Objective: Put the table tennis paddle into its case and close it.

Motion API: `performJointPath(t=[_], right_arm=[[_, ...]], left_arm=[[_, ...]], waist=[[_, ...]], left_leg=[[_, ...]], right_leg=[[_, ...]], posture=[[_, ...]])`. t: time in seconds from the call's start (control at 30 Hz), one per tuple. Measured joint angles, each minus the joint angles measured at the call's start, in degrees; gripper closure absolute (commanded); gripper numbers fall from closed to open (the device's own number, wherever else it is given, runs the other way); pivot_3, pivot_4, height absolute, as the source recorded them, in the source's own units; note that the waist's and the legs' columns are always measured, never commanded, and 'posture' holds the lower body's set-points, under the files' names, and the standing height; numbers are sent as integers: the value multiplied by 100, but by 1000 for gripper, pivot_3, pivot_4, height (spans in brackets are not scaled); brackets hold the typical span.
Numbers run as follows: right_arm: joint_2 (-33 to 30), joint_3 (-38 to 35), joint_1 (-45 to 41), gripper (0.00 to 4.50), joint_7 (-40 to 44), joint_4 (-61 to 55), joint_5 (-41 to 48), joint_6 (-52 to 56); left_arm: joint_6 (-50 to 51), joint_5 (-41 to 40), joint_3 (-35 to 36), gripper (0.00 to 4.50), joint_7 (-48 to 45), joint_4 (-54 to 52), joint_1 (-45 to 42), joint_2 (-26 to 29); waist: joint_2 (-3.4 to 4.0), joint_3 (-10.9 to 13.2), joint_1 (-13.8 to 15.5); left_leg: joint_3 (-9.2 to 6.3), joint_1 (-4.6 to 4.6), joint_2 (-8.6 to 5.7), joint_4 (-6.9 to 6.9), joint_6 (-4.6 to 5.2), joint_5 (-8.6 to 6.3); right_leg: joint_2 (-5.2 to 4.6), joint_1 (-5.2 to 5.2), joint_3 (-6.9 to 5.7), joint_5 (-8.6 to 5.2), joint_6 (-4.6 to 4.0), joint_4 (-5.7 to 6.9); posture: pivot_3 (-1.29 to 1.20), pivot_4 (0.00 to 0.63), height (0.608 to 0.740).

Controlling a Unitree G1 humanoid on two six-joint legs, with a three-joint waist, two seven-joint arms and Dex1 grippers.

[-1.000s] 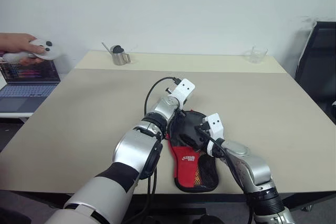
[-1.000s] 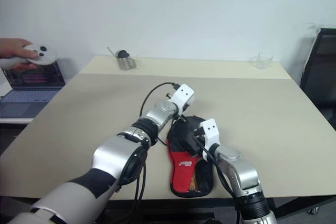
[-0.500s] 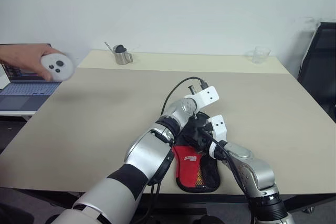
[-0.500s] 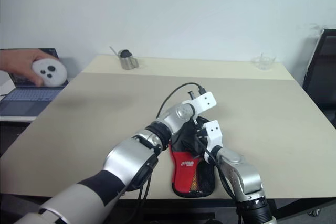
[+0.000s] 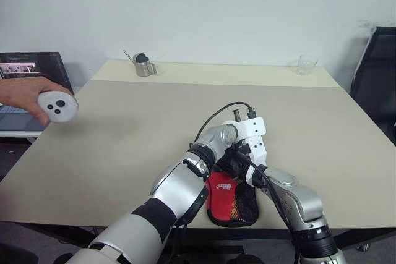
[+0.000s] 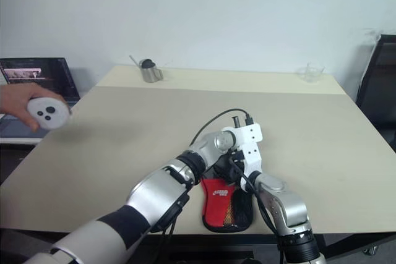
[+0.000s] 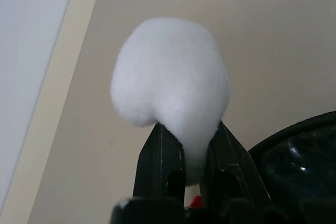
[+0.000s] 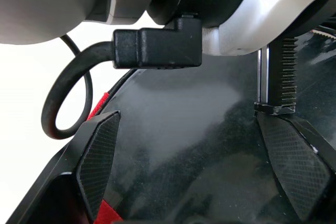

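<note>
Between the two black fingers [image 7: 157,156] of the left gripper [image 7: 185,153] sits the white pom-pom [image 7: 170,85] of the case, pinched at its lower end so that the fluffy ball bulges out past the fingertips. Just beside that gripper, in its wrist view, a curved black edge of the case [image 7: 302,153] shows against the beige table.

From the head views, the left gripper [image 5: 238,149] is low over the round upper part of the case, with its white wrist block and black cable above it. The right gripper [image 8: 189,150] is right next to it, jaws spread wide with a textured pad [image 8: 100,156] on either side and glossy black surface between them; whether that surface is the case's fabric or the paddle's rubber cannot be told, and nothing is clamped there. The left arm's cable plug crosses close in front of this wrist camera.

The case [image 5: 230,199] lies near the table's front edge, its red lower part and mesh pocket pointing toward the robot. The beige table [image 5: 154,122] carries a small metal cup [image 5: 143,65] and a clear glass [image 5: 305,64] along its far edge, well apart. At the left, a person's hand [image 5: 25,94] holds a round white controller [image 5: 57,106] in front of a laptop [image 6: 40,75].
</note>
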Motion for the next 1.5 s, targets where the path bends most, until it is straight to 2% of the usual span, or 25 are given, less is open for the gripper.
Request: performJointPath(t=[0.17,0.57,0.87,1.03,1.2,1.43,1.5], right_arm=[[22,20,-107,0,90,140,-4,-1],[40,53,-282,0,208,407,-11,-114],[24,54,-338,0,248,549,2,-249],[-50,59,-347,0,343,557,0,-317],[-672,-100,-440,0,563,486,61,-159],[-1891,-155,-391,0,1603,-244,512,128],[-2125,-303,-399,0,1843,-369,691,167]], left_arm=[[50,-8,11,4423,39,0,14,44],[154,-82,77,268,-53,-110,77,266],[78,-76,-3,268,-246,-271,231,467],[-10,-324,178,268,-541,-326,247,751],[-117,-665,415,268,-1584,-395,168,1470],[-90,-940,592,268,-2634,-439,112,2567],[-66,-1141,765,268,-3090,-510,114,2839]], waist=[[0,0,-15],[1,-5,-39],[-10,-35,-48],[-10,-36,-65],[-10,-35,-64],[-7,-29,-36],[-8,-28,-30]], left_leg=[[-8,10,1,0,0,0],[-9,15,1,-11,0,0],[-8,77,1,-75,-13,-8],[-2,78,5,-83,-1,-1],[11,70,3,-101,-3,-3],[19,-26,1,-99,-4,-4],[23,-29,-1,-99,-5,-5]], right_leg=[[-2,14,-6,0,0,-4],[-2,15,-5,-1,-1,-10],[-7,46,7,-1,-3,-44],[-5,44,3,1,-1,-60],[-5,35,5,1,-2,-73],[26,-62,7,-2,-6,-68],[27,-63,6,-3,-5,-71]], posture=[[0,150,740],[0,150,740],[0,150,740],[0,150,740],[0,150,740],[0,150,740],[0,150,740]])
